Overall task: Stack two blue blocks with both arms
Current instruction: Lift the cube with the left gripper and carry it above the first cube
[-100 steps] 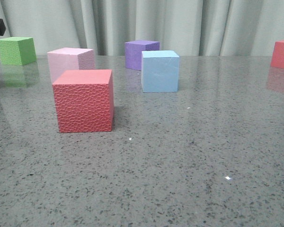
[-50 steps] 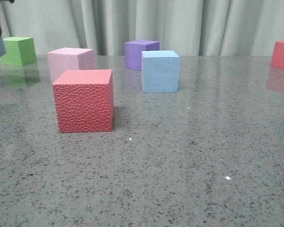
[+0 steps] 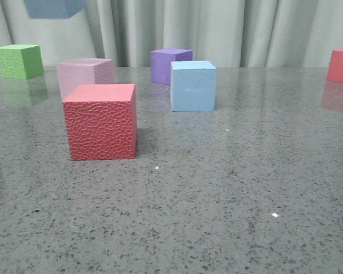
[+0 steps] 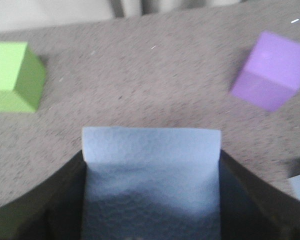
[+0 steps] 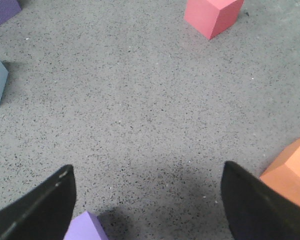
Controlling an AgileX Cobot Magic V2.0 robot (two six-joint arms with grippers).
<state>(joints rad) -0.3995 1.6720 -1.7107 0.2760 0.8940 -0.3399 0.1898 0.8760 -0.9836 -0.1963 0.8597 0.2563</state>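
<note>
Left pincer [image 4: 150,200] clamping blue block [image 4: 151,165] — lower face shadowed, right pincer [image 5: 147,200] spread

The front cube [image 3: 100,121] stands left of centre on the table [image 3: 228,194], a second cube [image 3: 86,74] just behind it. The table block [image 3: 192,85] stands further right and back, a third cube [image 3: 170,64] behind it. The raised block [image 3: 52,7] hangs above the rear left.

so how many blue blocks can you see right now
2. One blue block sits on the table in front of the purple cube. The other blue block is held between the left gripper's fingers, lifted above the table.
</note>
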